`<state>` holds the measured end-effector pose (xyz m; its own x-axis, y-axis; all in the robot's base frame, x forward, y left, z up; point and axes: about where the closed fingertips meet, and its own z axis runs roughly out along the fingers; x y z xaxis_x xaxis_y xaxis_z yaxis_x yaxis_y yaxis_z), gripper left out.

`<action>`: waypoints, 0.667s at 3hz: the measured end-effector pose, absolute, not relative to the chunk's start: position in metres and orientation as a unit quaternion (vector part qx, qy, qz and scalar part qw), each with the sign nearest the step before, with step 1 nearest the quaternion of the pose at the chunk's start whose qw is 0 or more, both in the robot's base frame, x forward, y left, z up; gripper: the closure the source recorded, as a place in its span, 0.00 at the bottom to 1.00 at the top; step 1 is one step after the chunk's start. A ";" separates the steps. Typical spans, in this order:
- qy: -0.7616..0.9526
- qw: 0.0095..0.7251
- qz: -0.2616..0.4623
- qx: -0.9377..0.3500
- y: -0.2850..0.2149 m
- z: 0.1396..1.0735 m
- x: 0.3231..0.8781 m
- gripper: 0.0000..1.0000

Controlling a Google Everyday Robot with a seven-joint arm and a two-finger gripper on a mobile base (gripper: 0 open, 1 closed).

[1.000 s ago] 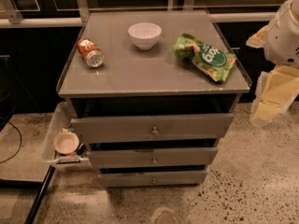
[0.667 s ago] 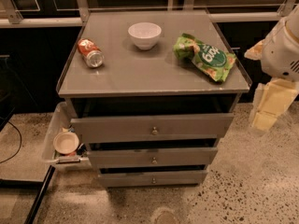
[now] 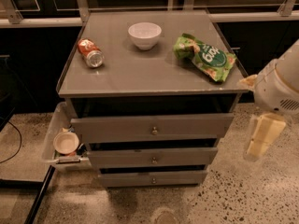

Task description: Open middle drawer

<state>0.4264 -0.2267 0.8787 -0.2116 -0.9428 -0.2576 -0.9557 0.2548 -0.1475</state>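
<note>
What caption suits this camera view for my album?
Robot's cream pincer hangs right of the grey metal three-drawer cabinet, apart from its knobbed middle drawer.

Cut off, covered, or too small to name

The arm [image 3: 280, 83] runs off the right edge, and the gripper [image 3: 262, 141] below it, hanging just right of the cabinet [image 3: 140, 73] beside the drawer fronts, is a pale blur. The middle drawer [image 3: 152, 157] shows only its front and knob; its tray lies hidden under the top drawer [image 3: 187, 125]. The clear bin [image 3: 49, 139] at left sits partly behind the cabinet, and the thin item [image 3: 70, 160] in it is too small to name.
</note>
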 end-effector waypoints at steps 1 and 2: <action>0.762 0.158 0.035 -0.627 -0.229 0.841 0.421 0.00; 0.744 0.167 0.048 -0.645 -0.235 0.801 0.419 0.00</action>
